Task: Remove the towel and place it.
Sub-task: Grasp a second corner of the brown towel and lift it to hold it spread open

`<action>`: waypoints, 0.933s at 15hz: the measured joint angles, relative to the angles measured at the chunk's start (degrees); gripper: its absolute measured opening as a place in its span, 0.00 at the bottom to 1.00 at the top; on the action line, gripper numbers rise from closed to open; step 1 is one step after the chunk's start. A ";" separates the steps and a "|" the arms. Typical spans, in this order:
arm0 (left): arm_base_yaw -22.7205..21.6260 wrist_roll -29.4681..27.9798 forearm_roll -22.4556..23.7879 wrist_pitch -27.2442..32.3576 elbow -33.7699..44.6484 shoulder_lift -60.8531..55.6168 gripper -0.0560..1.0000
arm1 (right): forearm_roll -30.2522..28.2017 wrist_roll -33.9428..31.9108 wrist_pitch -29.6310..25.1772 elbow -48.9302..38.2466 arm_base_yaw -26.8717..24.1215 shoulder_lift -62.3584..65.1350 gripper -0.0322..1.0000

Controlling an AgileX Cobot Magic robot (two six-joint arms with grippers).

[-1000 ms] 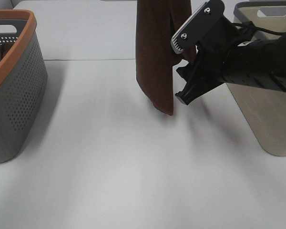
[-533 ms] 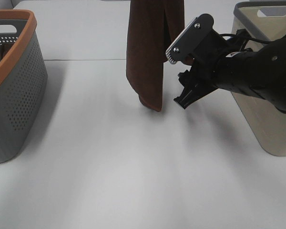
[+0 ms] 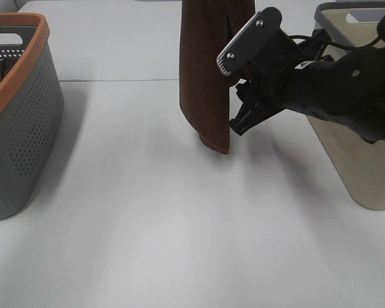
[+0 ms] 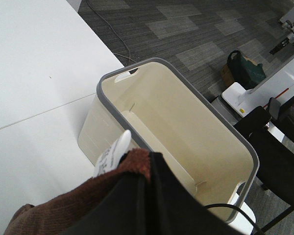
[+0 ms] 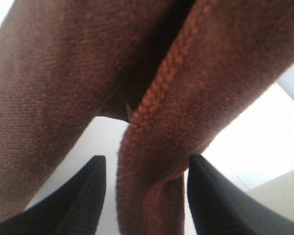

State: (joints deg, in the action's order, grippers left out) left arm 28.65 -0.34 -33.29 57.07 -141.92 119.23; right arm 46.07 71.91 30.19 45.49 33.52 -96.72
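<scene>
hanging towel (image 3: 205, 77) (folded lengthwise), edge between parted right gripper (image 5: 147, 161) fingers

**Two baskets on a white table**

A grey perforated basket (image 3: 25, 135) with an orange rim stands at the left edge of the white table (image 3: 147, 231), cut off by the frame. A beige basket (image 3: 366, 173) with a grey rim stands at the right edge, well apart from it, with a handle slot (image 4: 125, 75) in its end wall. A thin seam (image 3: 102, 80) crosses the tabletop. Beyond the table lie grey carpet tiles (image 4: 186, 29), a loose cable (image 4: 110, 29), a dark green bag (image 4: 245, 68) and a black chair (image 4: 279, 166)
</scene>
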 joint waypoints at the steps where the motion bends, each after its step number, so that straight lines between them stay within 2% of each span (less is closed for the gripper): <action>1: 0.00 0.00 -0.11 0.00 0.00 0.00 0.05 | 0.00 0.06 1.38 0.00 0.00 -1.09 0.51; 3: 0.00 0.00 -0.17 -0.11 0.00 0.00 0.05 | 0.00 0.06 3.78 0.00 0.00 -1.78 0.47; 6: 0.00 0.00 -0.40 -0.11 0.00 0.00 0.05 | 0.34 0.06 4.58 0.00 0.00 -1.89 0.32; 8: 0.00 0.00 -0.80 -0.11 0.00 0.00 0.05 | 2.12 0.06 5.27 0.00 0.00 -2.01 0.09; 9: 0.00 0.00 -0.86 -0.11 0.00 0.00 0.05 | 3.09 0.06 6.02 0.00 0.00 -2.23 0.03; 11: 0.00 0.34 -0.74 -0.11 0.00 0.00 0.05 | 4.64 0.06 6.19 0.00 0.00 -2.18 0.03; 14: -0.86 0.00 3.15 0.00 0.00 0.00 0.05 | 8.82 0.06 2.18 0.00 0.00 2.52 0.03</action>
State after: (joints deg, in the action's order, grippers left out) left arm 27.79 -0.34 -30.14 57.07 -141.92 119.23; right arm 54.89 71.96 32.37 45.49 33.52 -94.19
